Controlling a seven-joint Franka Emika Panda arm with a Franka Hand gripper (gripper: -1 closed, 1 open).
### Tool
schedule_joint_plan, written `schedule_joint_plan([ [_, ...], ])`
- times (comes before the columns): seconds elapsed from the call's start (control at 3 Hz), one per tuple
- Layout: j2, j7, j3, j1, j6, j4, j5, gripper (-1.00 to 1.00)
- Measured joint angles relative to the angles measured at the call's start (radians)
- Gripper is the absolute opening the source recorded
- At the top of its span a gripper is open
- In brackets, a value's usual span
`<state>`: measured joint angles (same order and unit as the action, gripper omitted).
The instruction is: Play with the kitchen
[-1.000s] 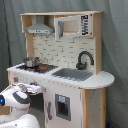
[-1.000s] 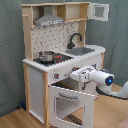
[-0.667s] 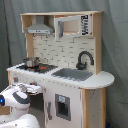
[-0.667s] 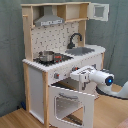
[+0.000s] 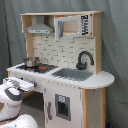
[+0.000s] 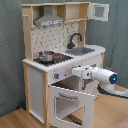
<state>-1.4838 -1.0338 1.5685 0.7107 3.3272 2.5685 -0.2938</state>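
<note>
Toy kitchen point(image 6: 60, 55) upright on the floor, oven door point(image 6: 70, 102) hanging open below the stove. Claw point(image 6: 75, 71) close at the worktop's front edge, near the knobs; spread or pressed together, cannot tell. Best to approach slowly and level, avoiding the small pot point(image 6: 46, 56).

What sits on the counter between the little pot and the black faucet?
In both exterior views, only the grey sink lies between the pot on the stove and the faucet.
</note>
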Motion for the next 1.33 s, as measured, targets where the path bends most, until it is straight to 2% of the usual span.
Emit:
schedule_joint_plan([
  [0.33,0.0,-0.004,-0.048,-0.067,-0.063,-0.001,0.0,1.0],
  [0.67,0.0,-0.003,-0.084,-0.102,-0.139,-0.047,0.0,1.0],
  [1.0,-0.002,0.006,-0.186,-0.103,-0.152,-0.055,0.0,1.0],
  [1.33,-0.009,0.005,-0.283,-0.108,-0.193,-0.048,0.0,1.0],
])
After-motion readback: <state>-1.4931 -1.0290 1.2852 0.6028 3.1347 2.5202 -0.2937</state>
